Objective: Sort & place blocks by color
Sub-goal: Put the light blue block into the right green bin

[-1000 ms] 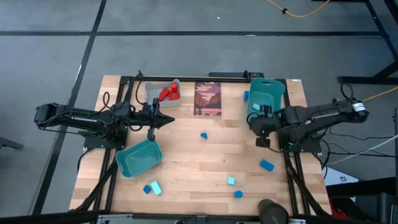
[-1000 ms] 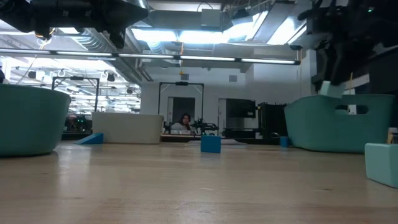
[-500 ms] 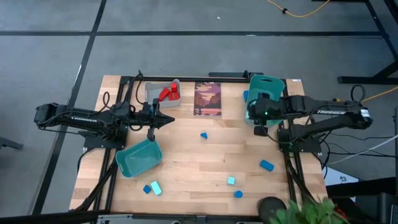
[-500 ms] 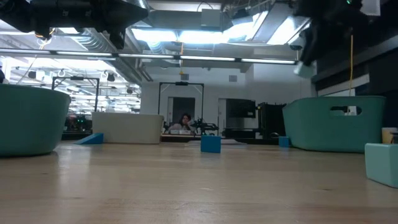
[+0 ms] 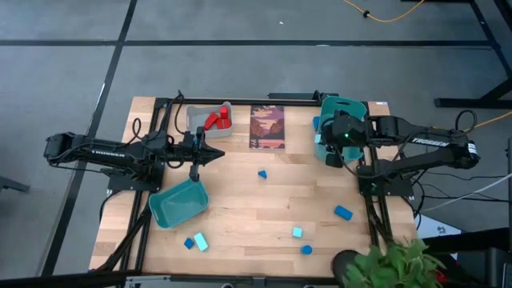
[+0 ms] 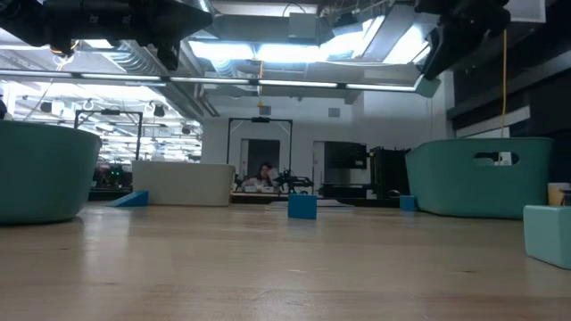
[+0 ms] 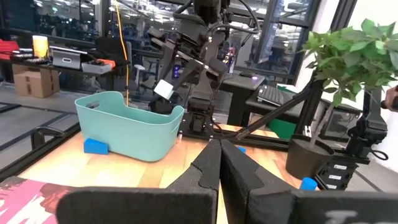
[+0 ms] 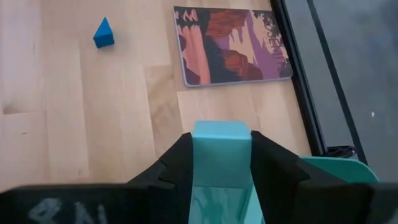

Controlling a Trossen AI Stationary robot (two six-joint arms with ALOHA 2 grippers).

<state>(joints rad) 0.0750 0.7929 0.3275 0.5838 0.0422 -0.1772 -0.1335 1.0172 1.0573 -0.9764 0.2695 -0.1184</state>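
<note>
Red blocks [image 5: 214, 120] in grey bin [image 5: 202, 114], upper left of high frame, partly hidden by its wall; count unclear. My right claw [image 8: 221, 163], upper right of high frame over teal bin [image 5: 346, 110], clamps light cyan block [image 8: 221, 160]. My left claw [image 7: 219, 163] pinched together, empty, beside second teal bin [image 5: 179, 203]. Loose blue blocks [image 5: 343, 213] across lower wood table [image 5: 256, 208]. Picture card [image 5: 267, 126] carries no readable writing.

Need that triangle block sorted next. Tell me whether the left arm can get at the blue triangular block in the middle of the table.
Probably yes. The left gripper, shut and empty, hovers beside the blue triangular block with only bare table between them. The right gripper, holding a cyan block, is over the teal bin, out of the way.
</note>
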